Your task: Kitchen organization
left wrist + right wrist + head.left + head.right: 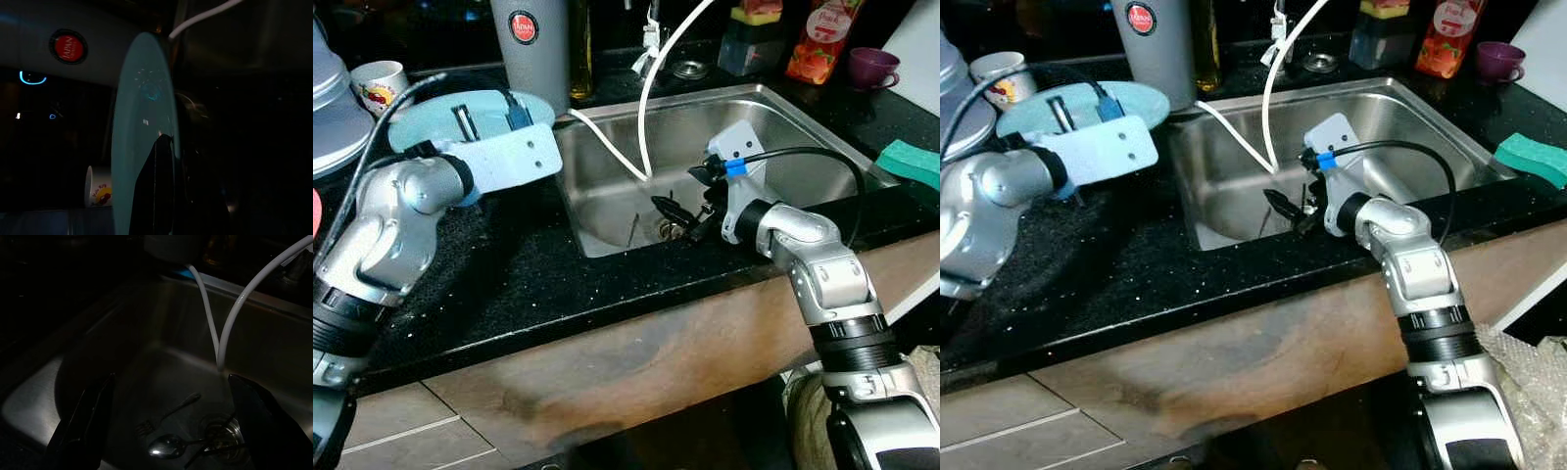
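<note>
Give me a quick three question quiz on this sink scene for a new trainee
1. True or false: the left gripper holds the pale blue plate over the counter beside the sink.
2. Which cutlery lies on the sink floor below the right gripper? A) a knife alone B) a fork and a spoon C) chopsticks
3. Fill in: the green sponge lies on the counter to the robot's ____ of the sink.

Key: 1 true; 2 B; 3 right.
</note>
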You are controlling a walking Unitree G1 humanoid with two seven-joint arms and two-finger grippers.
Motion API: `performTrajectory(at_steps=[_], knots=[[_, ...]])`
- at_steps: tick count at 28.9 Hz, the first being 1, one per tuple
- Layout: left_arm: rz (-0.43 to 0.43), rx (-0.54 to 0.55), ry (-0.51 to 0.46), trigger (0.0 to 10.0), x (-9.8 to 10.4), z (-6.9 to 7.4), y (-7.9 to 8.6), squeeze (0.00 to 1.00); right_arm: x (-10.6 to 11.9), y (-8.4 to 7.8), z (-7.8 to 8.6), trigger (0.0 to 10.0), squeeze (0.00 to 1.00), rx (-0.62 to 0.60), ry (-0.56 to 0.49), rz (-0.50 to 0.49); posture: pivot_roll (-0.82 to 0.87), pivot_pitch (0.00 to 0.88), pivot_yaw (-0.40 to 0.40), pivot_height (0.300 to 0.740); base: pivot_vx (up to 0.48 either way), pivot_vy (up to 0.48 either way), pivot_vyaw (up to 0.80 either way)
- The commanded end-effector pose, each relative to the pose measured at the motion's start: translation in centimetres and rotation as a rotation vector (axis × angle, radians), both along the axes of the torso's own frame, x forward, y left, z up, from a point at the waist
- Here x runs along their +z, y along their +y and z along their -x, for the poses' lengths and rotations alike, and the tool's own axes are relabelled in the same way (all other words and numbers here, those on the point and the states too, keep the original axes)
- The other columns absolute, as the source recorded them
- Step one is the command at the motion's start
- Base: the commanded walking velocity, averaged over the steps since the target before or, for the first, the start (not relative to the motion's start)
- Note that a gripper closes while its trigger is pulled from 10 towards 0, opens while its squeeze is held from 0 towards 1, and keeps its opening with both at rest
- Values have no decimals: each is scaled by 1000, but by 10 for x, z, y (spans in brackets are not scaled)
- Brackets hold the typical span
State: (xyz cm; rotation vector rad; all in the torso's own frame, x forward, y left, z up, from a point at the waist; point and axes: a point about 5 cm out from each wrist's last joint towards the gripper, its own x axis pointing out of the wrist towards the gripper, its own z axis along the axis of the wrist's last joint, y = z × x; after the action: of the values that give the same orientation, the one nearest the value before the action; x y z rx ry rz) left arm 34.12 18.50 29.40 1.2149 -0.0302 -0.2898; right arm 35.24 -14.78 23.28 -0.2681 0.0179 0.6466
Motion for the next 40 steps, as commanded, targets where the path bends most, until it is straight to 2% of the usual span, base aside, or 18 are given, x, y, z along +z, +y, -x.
performTrajectory(at_steps=[1, 7, 9, 10, 11, 13, 14, 16, 19, 20, 23, 26, 29, 31, 33, 34, 36, 40], knots=[[11, -2, -20, 0, 2, -2, -1, 0, -1, -2, 1, 10000, 0, -6, 2, -10, 37, 62, -11, 740, 0, 0, 0], [7, -7, -49, 0, 4, -3, -2, 0, -1, -3, 1, 10000, 0, -6, 2, -8, 38, 68, -14, 740, 0, 0, 0], [28, -8, -146, 0, 14, -4, -4, 0, -1, -3, 0, 10000, 0, -6, 1, -8, 39, 69, -14, 740, 0, 0, 0], [53, -22, -248, 0, 27, -3, -8, 0, -1, -2, 0, 10000, 0, -6, 1, -9, 40, 69, -15, 740, 0, 0, 0], [53, -22, -248, 0, 27, -3, -8, 0, -1, -2, 0, 10000, 0, -6, 1, -9, 40, 69, -15, 740, 0, 0, 0], [113, -74, -430, 0, 51, 2, -18, 0, -1, -2, 0, 10000, 0, -5, 0, -9, 41, 68, -16, 740, 0, 0, 0], [113, -74, -430, 0, 51, 2, -18, 0, -1, -2, 0, 10000, 0, -5, 0, -9, 41, 68, -16, 740, 0, 0, 0], [226, -161, -529, 0, 67, 9, -32, 0, 0, -1, -1, 10000, 0, -3, -1, -10, 42, 68, -16, 740, 0, 0, 0], [445, -313, -551, 0, 69, 14, -55, 0, 0, 0, -1, 10000, 0, -3, -3, -13, 40, 68, -11, 740, 0, 0, 0], [445, -313, -551, 0, 69, 14, -55, 0, 0, 0, -1, 10000, 0, -3, -3, -13, 40, 68, -11, 740, 0, 0, 0], [527, -443, -503, 0, 55, 15, -75, 0, 0, -1, -1, 10000, 0, -9, -6, -14, 40, 70, -8, 740, 0, 0, 0], [569, -457, -460, 0, 47, 13, -79, 0, 1, -1, -1, 10000, 0, -13, -8, -14, 36, 72, -4, 740, 0, 0, 0], [665, -468, -347, 0, 23, 3, -92, 0, 2, -5, -1, 10000, 0, -42, -14, -20, 30, 74, 2, 740, 0, 0, 0], [789, -436, -214, 0, 9, -6, -97, 0, 2, -9, -2, 10000, 0, -66, -16, -19, 29, 74, 2, 740, 0, 0, 0], [941, -463, -124, 0, -1, -10, -104, 0, 0, -15, -3, 10000, 0, -103, -12, -11, 28, 74, 6, 740, 0, 0, 0], [969, -466, -112, 0, -3, -11, -106, 0, 0, -16, -3, 10000, 0, -109, -11, -10, 28, 74, 6, 740, 0, 0, 0], [977, -471, -30, 0, -13, -13, -111, 0, -1, -16, -3, 10000, 0, -112, -11, -10, 26, 76, 9, 740, 0, 0, 0], [965, -479, -4, 0, -21, -14, -113, 0, -1, -16, -3, 10000, 0, -115, -12, -9, 27, 75, 11, 740, 0, 0, 0]])
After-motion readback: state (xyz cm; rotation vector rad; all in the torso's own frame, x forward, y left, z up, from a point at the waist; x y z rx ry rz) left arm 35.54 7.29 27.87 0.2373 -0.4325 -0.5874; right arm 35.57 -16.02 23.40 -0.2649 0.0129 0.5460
